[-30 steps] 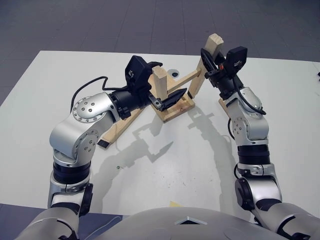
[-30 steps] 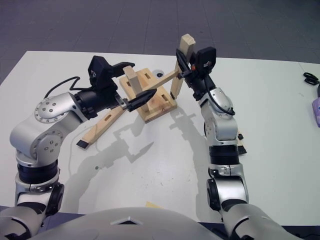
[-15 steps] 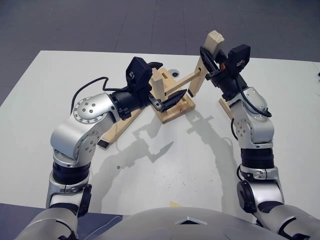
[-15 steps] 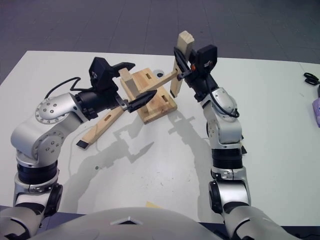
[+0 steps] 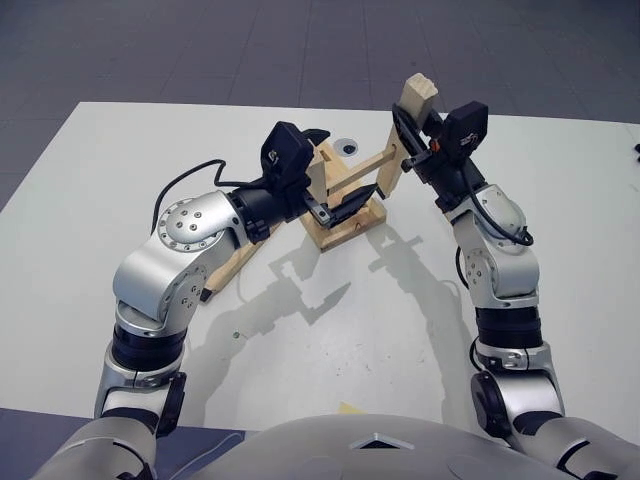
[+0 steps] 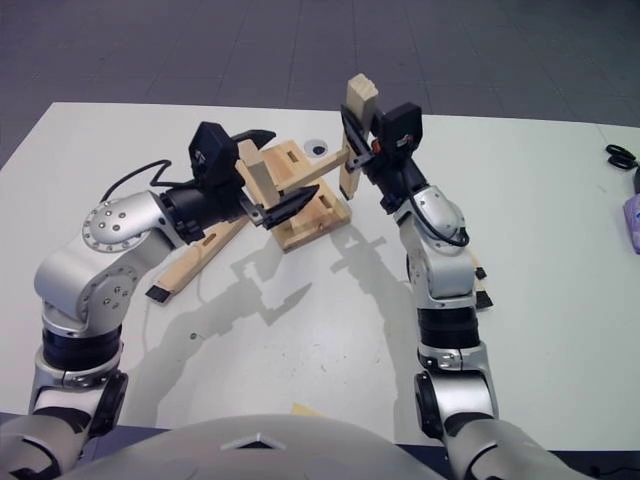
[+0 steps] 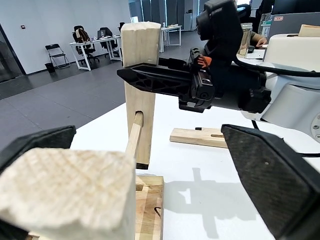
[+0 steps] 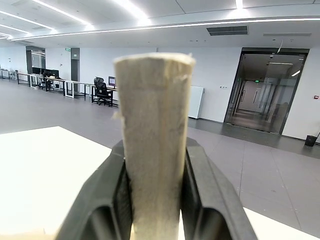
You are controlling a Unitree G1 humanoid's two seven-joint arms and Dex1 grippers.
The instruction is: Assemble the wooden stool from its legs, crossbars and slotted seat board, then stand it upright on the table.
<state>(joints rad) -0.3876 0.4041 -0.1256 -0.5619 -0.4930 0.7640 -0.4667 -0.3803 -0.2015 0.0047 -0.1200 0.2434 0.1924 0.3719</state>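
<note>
The slotted seat board [image 5: 350, 212] lies flat on the white table [image 5: 330, 330]. One wooden leg [image 5: 322, 172] stands upright in it, and my left gripper [image 5: 330, 168] is open around that leg, one finger [image 7: 272, 175] well clear of the wood. My right gripper [image 5: 408, 125] is shut on a second leg [image 6: 357, 110], held upright above the board's far right corner. A thin crossbar [image 5: 358, 172] runs from this leg [image 7: 140, 95] down towards the first. In the right wrist view the held leg [image 8: 153, 145] sits between the black fingers [image 8: 205, 200].
A slotted wooden part [image 5: 238, 250] lies on the table under my left forearm. Another loose wooden part [image 7: 200, 136] lies beside my right arm. A small round ring [image 5: 347, 146] sits behind the board. Scissors [image 6: 620, 155] lie at the table's right edge.
My right gripper has carried its leg and the crossbar to the left, closer to the board. My left arm has barely moved, its gripper staying open around the upright leg.
</note>
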